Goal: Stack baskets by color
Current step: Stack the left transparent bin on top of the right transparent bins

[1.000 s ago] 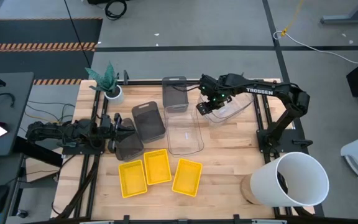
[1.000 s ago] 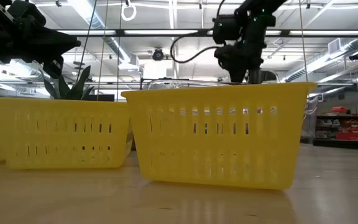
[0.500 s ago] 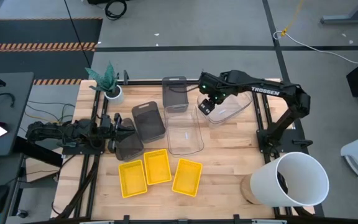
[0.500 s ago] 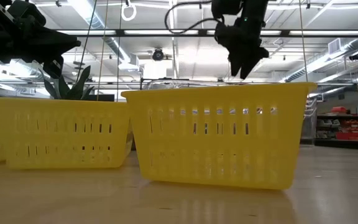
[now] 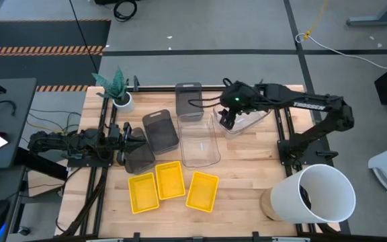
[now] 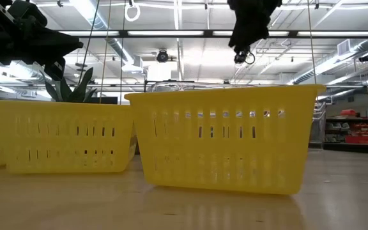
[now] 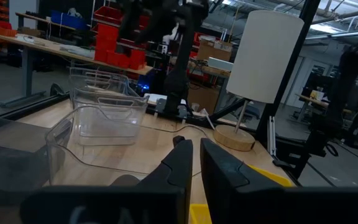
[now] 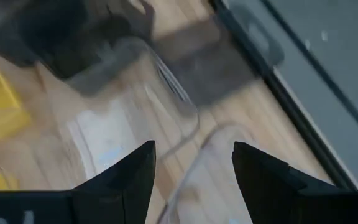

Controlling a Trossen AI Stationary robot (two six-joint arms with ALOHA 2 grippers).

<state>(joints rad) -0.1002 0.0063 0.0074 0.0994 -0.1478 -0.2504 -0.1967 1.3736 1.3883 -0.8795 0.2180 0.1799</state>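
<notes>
Three yellow baskets (image 5: 170, 179) lie side by side near the table's front edge and fill the low view (image 6: 225, 137). Dark grey baskets (image 5: 160, 130) stand left of centre, and one more (image 5: 189, 101) at the far edge. A clear basket (image 5: 200, 141) lies mid-table, another (image 5: 247, 117) at the far right. My right gripper (image 5: 226, 121) hangs open, high above that far-right clear basket's left end (image 8: 229, 155), with nothing between its fingers. My left gripper (image 5: 136, 138) rests shut at the left, over a grey basket (image 5: 140, 158), its fingers (image 7: 180, 163) nearly together.
A small white plant pot (image 5: 121, 101) stands at the far left corner. A lamp with a big white shade (image 5: 321, 195) stands on a round wooden base at the near right corner. Bare wood (image 5: 247, 168) shows between the clear baskets and the lamp.
My right gripper has risen well above the far-right clear basket and rolled its wrist, staying open. The clear basket stays on the table.
</notes>
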